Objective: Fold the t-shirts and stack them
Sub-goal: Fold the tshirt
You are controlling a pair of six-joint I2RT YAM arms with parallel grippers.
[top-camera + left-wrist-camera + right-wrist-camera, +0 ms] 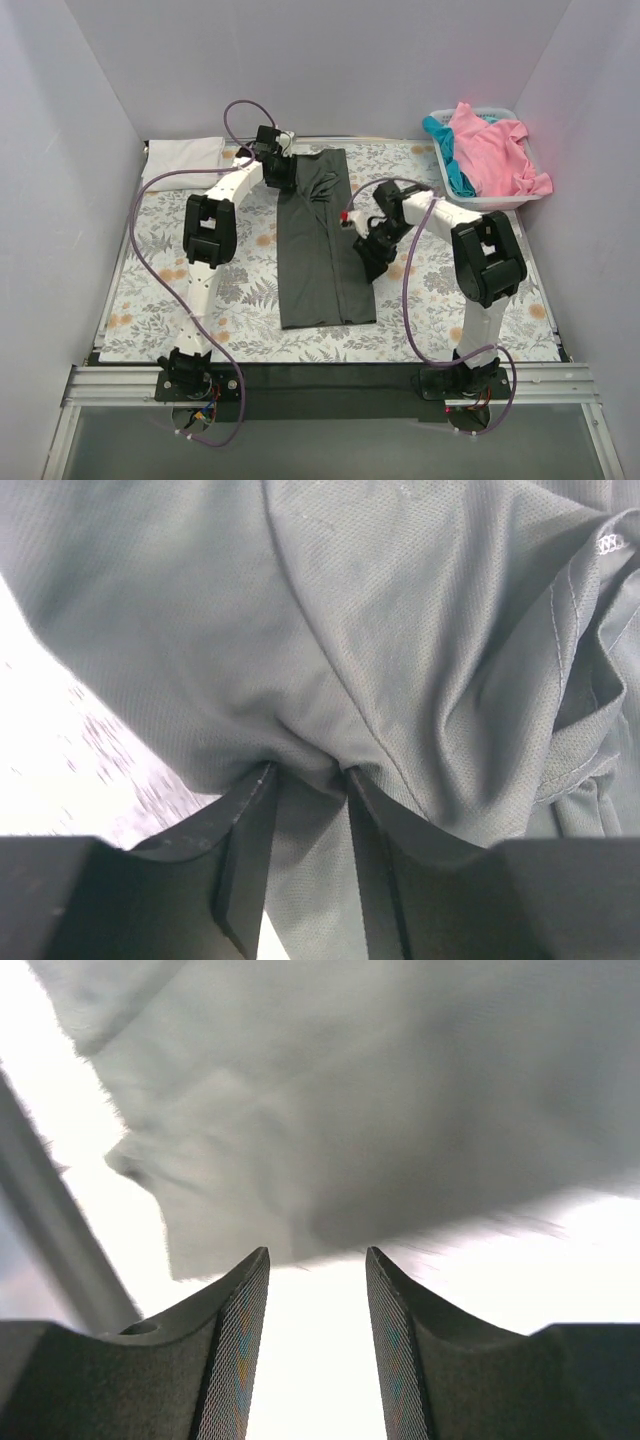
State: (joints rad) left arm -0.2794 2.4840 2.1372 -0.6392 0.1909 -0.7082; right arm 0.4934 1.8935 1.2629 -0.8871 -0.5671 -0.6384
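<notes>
From my station I see the surface (150,300) under a floral tablecloth (450,320). On the cloth, a dark charcoal t-shirt (320,260) lies in a long strip down the middle. A folded white t-shirt (185,160) sits in the far left corner and a white plastic basket (482,203) in the far right.

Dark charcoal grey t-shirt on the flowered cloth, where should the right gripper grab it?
Probably its near right hem corner, approached from the right: the dark charcoal grey t-shirt lies as a flat long strip, and the left gripper is open at its far end.
</notes>
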